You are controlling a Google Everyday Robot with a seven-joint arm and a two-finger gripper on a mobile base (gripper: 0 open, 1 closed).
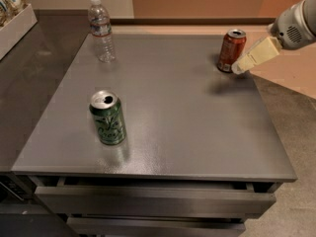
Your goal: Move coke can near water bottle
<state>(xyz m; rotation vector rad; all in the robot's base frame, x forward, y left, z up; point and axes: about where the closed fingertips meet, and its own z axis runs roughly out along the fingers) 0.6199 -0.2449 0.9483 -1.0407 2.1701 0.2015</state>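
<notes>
The coke can (231,50), red with a silver top, stands upright at the far right of the grey table (173,112). The water bottle (101,29), clear with a white cap and a label band, stands upright at the far left of the table. My gripper (239,66) comes in from the right edge of the view, its cream fingers (256,53) pointing down-left, with the tips just right of the can's base. It holds nothing.
A green can (107,117) with a leaf pattern stands upright at the front left of the table. A white tray (14,21) with packets sits on the dark counter at the far left. Drawers show below the table's front edge.
</notes>
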